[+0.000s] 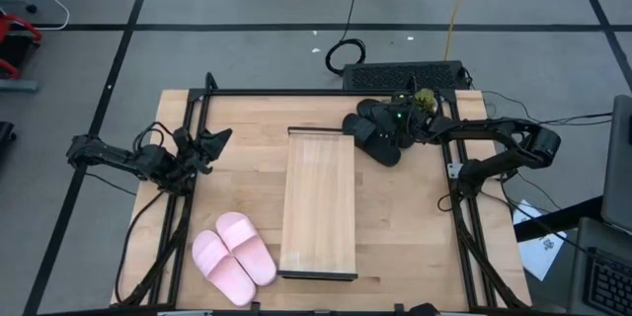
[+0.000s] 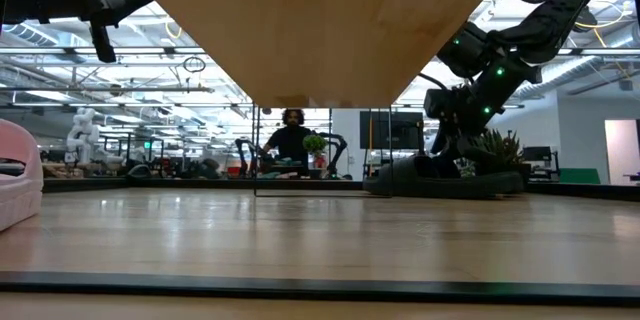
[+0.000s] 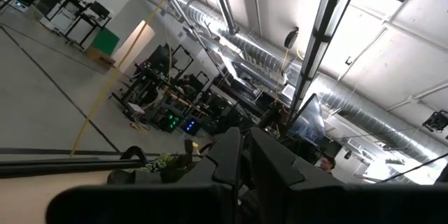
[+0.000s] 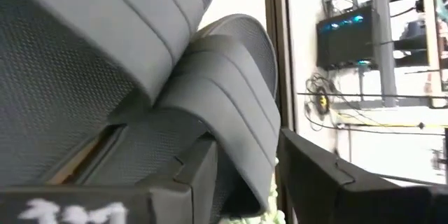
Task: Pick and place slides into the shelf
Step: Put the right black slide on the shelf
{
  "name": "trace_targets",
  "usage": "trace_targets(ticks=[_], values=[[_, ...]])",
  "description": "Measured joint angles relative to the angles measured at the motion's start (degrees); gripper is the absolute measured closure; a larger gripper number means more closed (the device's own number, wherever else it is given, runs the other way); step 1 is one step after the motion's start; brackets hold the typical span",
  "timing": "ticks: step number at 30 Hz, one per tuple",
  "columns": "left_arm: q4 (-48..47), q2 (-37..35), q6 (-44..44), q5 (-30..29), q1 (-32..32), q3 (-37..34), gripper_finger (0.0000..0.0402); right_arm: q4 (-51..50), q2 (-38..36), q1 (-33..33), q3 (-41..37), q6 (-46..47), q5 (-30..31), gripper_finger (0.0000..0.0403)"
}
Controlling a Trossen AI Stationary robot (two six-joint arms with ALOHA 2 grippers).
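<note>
Overhead first: shelf lay mid-counter, pink slides near its left end, black slides by its far right corner with the right hand on them. Left hand hovered shut, holding nothing. Low and left wrist views showed a person behind. Right wrist view: fingers straddled a black strap. No readable writing anywhere.

black slides: beside shelf | pink slides: table's near-left
</note>
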Motion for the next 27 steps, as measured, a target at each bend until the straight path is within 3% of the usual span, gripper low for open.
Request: trace_targets(ticks=[10,21,27], values=[[-0.03,0.0,0.0,0.0,0.0,0.0,0.0369,0.02,0.0,-0.34,0.0,1.23,-1.32,0.0275],[-0.2,0.01,-0.21,0.0,-0.01,0.0,0.0369,0.09,0.0,-0.82,0.04,2.37,-0.7,0.0393],[-0.2,0.02,-0.21,0.0,0.0,0.0,0.0369,0.45,-0.99,-0.67,0.11,-0.41,4.85,0.0397]])
